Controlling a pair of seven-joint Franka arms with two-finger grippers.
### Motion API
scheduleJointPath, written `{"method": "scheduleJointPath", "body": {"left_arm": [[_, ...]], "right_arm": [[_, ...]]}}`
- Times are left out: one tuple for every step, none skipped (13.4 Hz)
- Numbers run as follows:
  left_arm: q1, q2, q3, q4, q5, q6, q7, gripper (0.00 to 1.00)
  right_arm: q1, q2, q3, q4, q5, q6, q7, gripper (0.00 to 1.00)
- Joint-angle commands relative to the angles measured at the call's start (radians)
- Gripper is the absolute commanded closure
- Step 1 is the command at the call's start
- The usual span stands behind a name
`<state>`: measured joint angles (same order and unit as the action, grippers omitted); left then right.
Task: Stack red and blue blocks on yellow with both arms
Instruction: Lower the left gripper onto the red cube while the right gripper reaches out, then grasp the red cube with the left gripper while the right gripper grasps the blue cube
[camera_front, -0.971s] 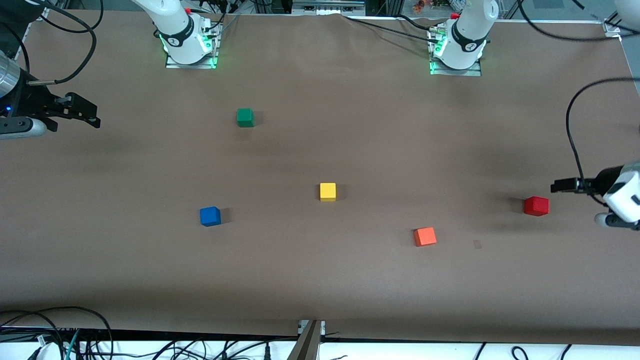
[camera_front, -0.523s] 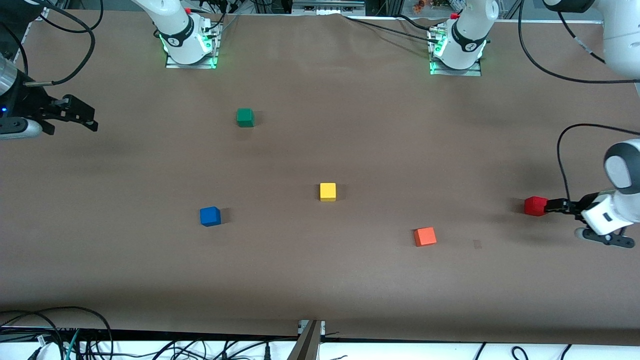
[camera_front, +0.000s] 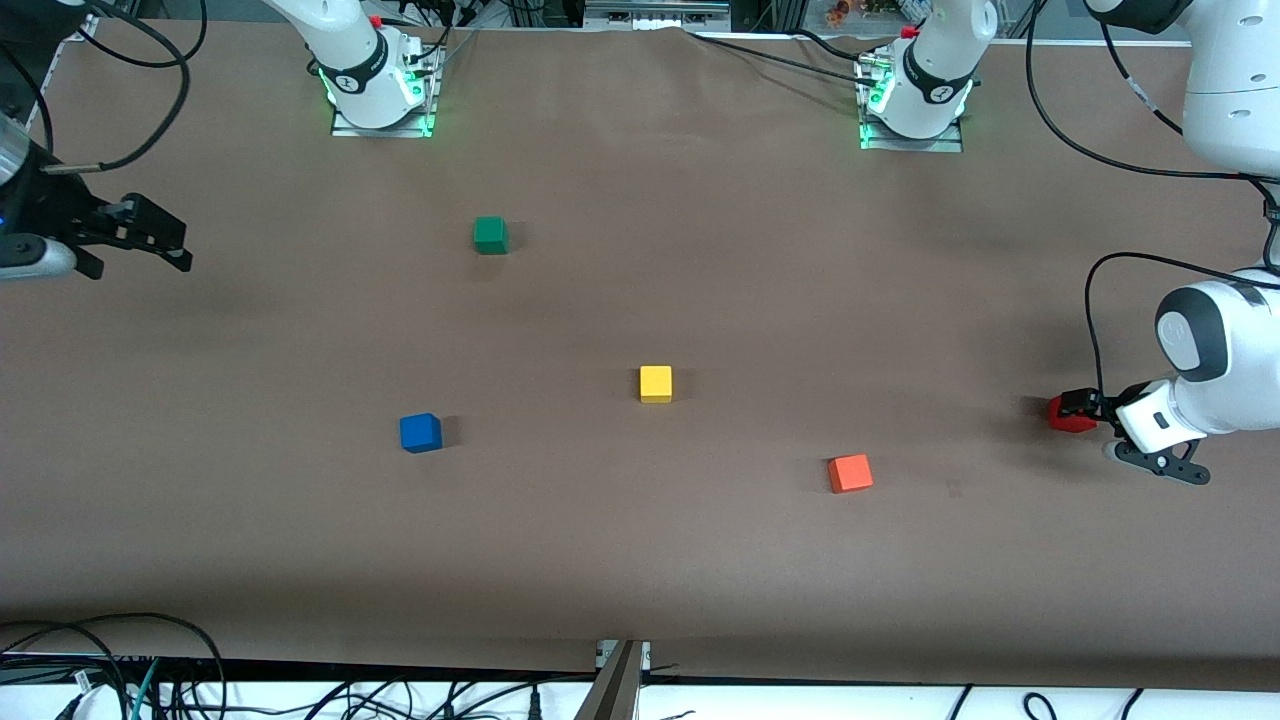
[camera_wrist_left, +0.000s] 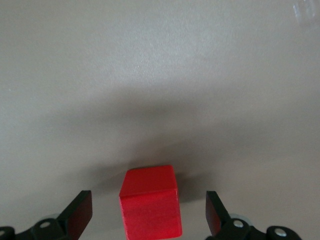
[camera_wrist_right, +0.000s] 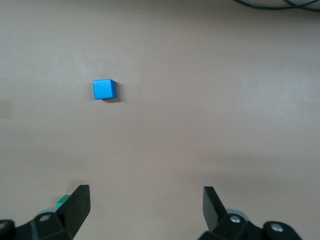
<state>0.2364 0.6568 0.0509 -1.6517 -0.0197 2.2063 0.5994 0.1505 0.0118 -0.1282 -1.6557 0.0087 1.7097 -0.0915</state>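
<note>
Left gripper (camera_wrist_left: 149, 220) down low at the left arm's end of the table, jaws spread wide, red block (camera_wrist_left: 150, 207) sitting between them with clear gap on each side, nothing clamped. In the front view, same gripper (camera_front: 1085, 405) right at the red block (camera_front: 1066, 417), fingers over its top edge. Looks a small matte cube, likely light and rigid; flat parallel faces made for a pinch, dull surface unlikely to slip. Best hold judged across the two side faces that face the fingers (camera_wrist_left: 79, 212), low enough on the cube to stay square. Slightly off-centre toward one finger, so some nudging likely on closing.

Right gripper (camera_wrist_right: 145, 207) up over the right arm's end of the table, jaws likewise apart and empty, waiting. Blue block (camera_wrist_right: 104, 89) well ahead of those jaws, flat on the table (camera_front: 640, 560); same kind of cube, same pinch across opposite faces.

Yellow (camera_front: 656, 383) mid-table, well apart from both pairs of jaws, top bare. Blue block (camera_front: 420, 432) and yellow both untouched; orange cube (camera_front: 850, 472) and green cube (camera_front: 490, 234) lying elsewhere.
</note>
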Motion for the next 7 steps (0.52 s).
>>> {"method": "scheduleJointPath", "body": {"left_arm": [[0.014,-0.049,-0.005,-0.097,0.012,0.062,0.031,0.0],[0.018,-0.051,-0.005,-0.114,0.012,0.069,0.031,0.0],[0.026,-0.052,-0.005,-0.125,0.012,0.073,0.031,0.0],[0.029,-0.052,-0.005,-0.131,0.01,0.076,0.031,0.0],[0.029,-0.058,-0.005,-0.132,0.01,0.076,0.031,0.0],[0.029,-0.063,-0.005,-0.132,0.01,0.07,0.031,0.31],[0.029,-0.065,-0.005,-0.132,0.01,0.067,0.03,0.6]], "right_arm": [[0.015,0.039,-0.001,0.019,0.007,-0.05,-0.02,0.0],[0.014,0.06,-0.002,0.019,0.019,-0.051,-0.04,0.0],[0.014,0.078,-0.002,0.019,0.026,-0.054,-0.066,0.0],[0.017,0.109,-0.002,0.019,0.037,-0.045,-0.073,0.0],[0.024,0.132,-0.001,0.019,0.06,-0.029,-0.07,0.0],[0.035,0.163,-0.001,0.019,0.088,0.013,-0.067,0.0],[0.041,0.198,-0.001,0.019,0.095,0.059,-0.065,0.0]]}}
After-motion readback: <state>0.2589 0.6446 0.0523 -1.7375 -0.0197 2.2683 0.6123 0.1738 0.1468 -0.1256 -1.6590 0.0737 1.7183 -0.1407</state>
